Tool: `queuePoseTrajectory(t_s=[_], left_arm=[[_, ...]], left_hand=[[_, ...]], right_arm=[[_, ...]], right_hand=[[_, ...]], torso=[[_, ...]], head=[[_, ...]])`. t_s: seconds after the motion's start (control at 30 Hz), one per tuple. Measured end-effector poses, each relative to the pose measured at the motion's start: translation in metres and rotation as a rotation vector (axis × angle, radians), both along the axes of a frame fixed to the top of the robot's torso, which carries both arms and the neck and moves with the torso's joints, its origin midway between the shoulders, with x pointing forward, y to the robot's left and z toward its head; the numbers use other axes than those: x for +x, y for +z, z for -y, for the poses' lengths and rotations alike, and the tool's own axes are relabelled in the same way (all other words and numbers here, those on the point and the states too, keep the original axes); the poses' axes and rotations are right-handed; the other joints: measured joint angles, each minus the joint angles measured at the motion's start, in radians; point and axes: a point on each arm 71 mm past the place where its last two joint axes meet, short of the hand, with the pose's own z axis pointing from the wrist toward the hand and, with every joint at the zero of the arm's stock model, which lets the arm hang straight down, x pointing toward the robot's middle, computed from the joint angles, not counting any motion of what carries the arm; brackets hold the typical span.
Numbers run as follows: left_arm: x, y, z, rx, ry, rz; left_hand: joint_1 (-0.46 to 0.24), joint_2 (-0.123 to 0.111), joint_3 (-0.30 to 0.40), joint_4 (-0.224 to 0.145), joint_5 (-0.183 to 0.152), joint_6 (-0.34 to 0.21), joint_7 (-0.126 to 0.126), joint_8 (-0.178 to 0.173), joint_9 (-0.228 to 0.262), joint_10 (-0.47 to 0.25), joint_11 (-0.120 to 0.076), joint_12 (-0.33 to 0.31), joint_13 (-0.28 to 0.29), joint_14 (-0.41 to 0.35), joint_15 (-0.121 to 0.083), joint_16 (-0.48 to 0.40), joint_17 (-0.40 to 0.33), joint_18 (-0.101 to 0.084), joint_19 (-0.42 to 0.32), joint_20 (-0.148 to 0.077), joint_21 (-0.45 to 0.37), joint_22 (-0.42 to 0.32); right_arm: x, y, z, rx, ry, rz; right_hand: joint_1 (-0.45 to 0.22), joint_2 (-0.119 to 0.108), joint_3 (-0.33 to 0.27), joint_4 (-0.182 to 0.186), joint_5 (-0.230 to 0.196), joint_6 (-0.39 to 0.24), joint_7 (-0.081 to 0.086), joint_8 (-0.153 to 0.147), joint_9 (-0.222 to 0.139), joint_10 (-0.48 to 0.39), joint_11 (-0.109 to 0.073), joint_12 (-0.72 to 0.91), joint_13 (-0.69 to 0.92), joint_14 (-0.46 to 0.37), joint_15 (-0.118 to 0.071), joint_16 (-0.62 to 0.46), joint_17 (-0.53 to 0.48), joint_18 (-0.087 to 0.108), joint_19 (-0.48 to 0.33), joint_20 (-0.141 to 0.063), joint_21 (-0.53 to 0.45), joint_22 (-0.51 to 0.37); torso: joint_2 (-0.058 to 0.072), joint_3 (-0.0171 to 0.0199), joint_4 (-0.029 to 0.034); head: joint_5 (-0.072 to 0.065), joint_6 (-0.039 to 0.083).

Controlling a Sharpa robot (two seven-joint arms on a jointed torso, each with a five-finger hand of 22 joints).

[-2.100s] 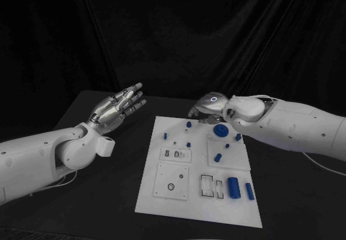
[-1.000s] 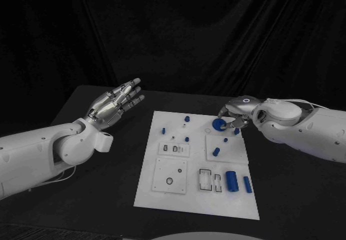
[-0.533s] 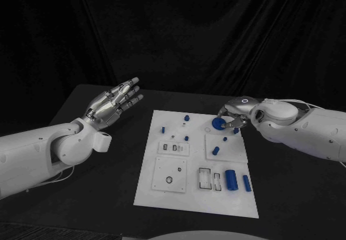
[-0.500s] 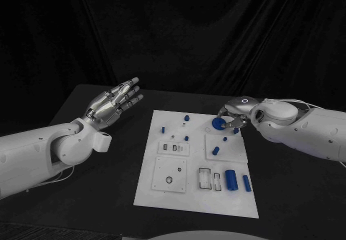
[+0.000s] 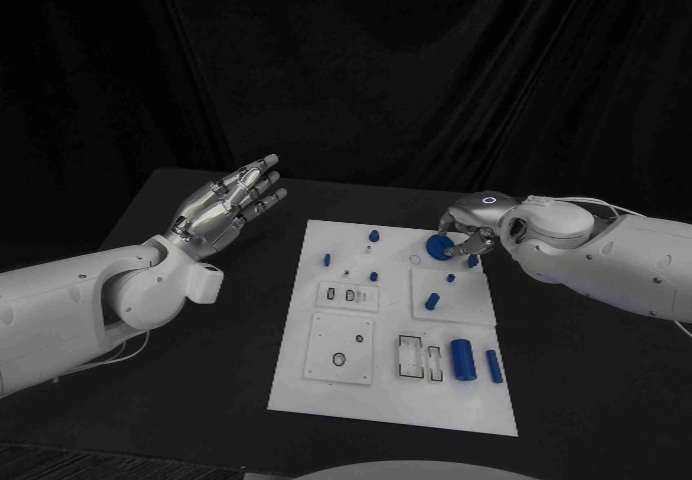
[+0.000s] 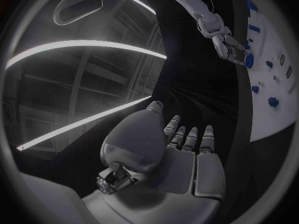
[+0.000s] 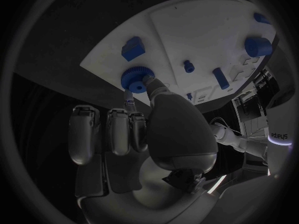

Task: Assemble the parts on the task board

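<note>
**Blue wheel pinched at the far edge of the white board**

Right robot hand [image 5: 469,236] down at the board's far right corner, thumb and a finger closed on a toothed blue wheel [image 7: 134,79]; held at its rim, probably so it can be turned or seated flat; whether it rests on the white board [image 5: 382,400] or sits just above cannot be told. Just beside the grip, a small blue block [image 7: 132,48] and a short blue peg [image 7: 187,65]; further toward the robot's body, a large blue cylinder [image 5: 463,360] and a thin blue rod [image 5: 495,366], well apart from the fingers. Left robot hand [image 5: 228,208] raised off the table [image 5: 216,400], fingers spread, holding nothing; likely kept aside to leave the board free. Board edge and bare table close behind the wheel, so little margin outward; ample room inward across the board.
</note>
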Motion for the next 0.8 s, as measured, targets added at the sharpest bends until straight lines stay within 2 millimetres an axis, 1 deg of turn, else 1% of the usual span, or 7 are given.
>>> queuePoseTrajectory(t_s=[0.03,0.1,0.13,0.27,0.43,0.53,0.8], left_arm=[[0.000,0.000,0.000,0.000,0.000,0.000],[0.000,0.000,0.000,0.000,-0.001,0.000],[0.000,0.000,0.000,0.000,-0.001,0.000],[0.000,0.000,0.000,0.000,-0.001,0.000],[0.001,0.000,-0.001,0.000,0.000,0.000],[0.000,0.000,-0.001,0.000,0.000,0.000],[0.000,0.000,-0.002,0.000,0.001,-0.001]], left_hand=[[0.000,0.000,0.000,0.000,0.000,0.000,0.000,0.000,0.000,0.000,0.000,0.000,0.000,0.000,0.000,0.000,0.000,0.000,0.000,0.000,0.000,0.000],[0.000,0.000,0.000,0.000,0.000,0.000,0.000,0.000,0.000,0.000,0.000,0.000,0.000,0.000,0.000,0.000,0.000,0.000,0.000,0.000,0.000,0.000],[0.000,0.000,0.000,0.000,0.000,0.000,0.000,0.000,0.000,0.000,0.000,0.000,0.000,0.000,0.000,0.000,0.000,0.000,0.000,0.000,0.000,0.000],[0.000,0.000,0.000,0.000,0.000,0.000,0.000,0.000,0.000,0.000,0.000,0.000,0.000,0.000,0.000,0.000,0.000,0.000,0.000,0.000,0.000,0.000],[0.000,0.000,0.000,0.000,0.000,0.000,0.000,0.000,0.000,0.000,0.000,0.000,0.000,0.000,0.000,0.000,0.000,0.000,0.000,0.000,0.000,0.000],[0.000,0.000,0.002,0.002,0.000,0.000,0.000,0.000,0.000,0.000,0.000,0.000,0.000,0.000,0.000,0.000,0.000,0.000,0.000,0.000,0.000,0.000],[0.000,0.000,0.003,0.003,0.000,0.000,0.000,0.000,0.000,0.000,0.000,0.000,0.000,0.000,0.000,0.000,0.001,0.000,0.000,0.000,0.000,0.000]], right_arm=[[0.000,0.000,0.000,0.001,0.001,0.000],[0.000,0.000,-0.001,0.003,0.003,0.002],[0.000,0.000,-0.001,0.004,0.004,0.003],[-0.001,0.001,-0.001,0.010,0.009,0.008],[-0.007,0.001,-0.002,0.023,0.023,0.013],[-0.010,0.004,-0.006,0.032,0.040,0.018],[-0.014,0.026,-0.026,0.061,0.097,0.057]], right_hand=[[0.003,0.003,-0.004,-0.004,-0.008,-0.002,-0.002,0.006,0.000,0.000,0.000,0.000,0.000,0.000,0.000,0.000,0.000,0.000,0.000,0.000,0.000,0.000],[0.008,0.005,-0.008,-0.008,-0.015,-0.037,-0.022,0.046,0.000,0.001,-0.001,0.000,0.000,0.000,0.000,0.000,0.000,0.000,0.000,0.000,0.000,0.000],[0.008,0.005,-0.008,-0.008,-0.015,-0.051,-0.021,0.087,0.000,0.002,-0.002,0.000,0.000,0.000,0.000,0.000,0.000,0.000,0.000,0.000,0.000,0.000],[0.009,0.007,-0.009,-0.009,-0.015,-0.067,-0.020,0.127,0.000,0.002,-0.002,0.000,0.000,0.000,0.000,0.000,0.000,0.000,0.000,0.000,0.000,0.000],[0.007,0.008,-0.009,-0.009,-0.002,-0.070,-0.019,0.141,0.000,0.002,-0.002,0.000,0.000,0.000,0.000,0.000,0.000,0.000,0.000,0.000,0.000,0.000],[0.006,0.010,-0.005,-0.005,-0.002,-0.071,-0.019,0.165,0.000,0.002,-0.002,0.000,0.000,0.000,0.000,0.000,0.000,0.000,0.000,0.000,0.000,0.000],[-0.008,0.009,-0.004,0.011,0.022,-0.078,-0.019,0.189,0.000,0.002,-0.002,0.000,0.000,0.000,0.000,0.000,0.000,0.000,0.000,0.000,0.004,0.000]], torso=[[0.000,0.0002,-0.0001],[0.000,0.0006,-0.0004],[0.000,0.0007,-0.0005],[0.000,0.0009,-0.0010],[0.000,0.0010,-0.0010],[0.000,0.0009,-0.0010],[0.000,-0.0006,-0.0007]], head=[[0.000,-0.001],[-0.001,-0.001],[-0.001,-0.001],[-0.001,-0.001],[0.000,0.002],[0.000,0.002],[0.001,-0.001]])
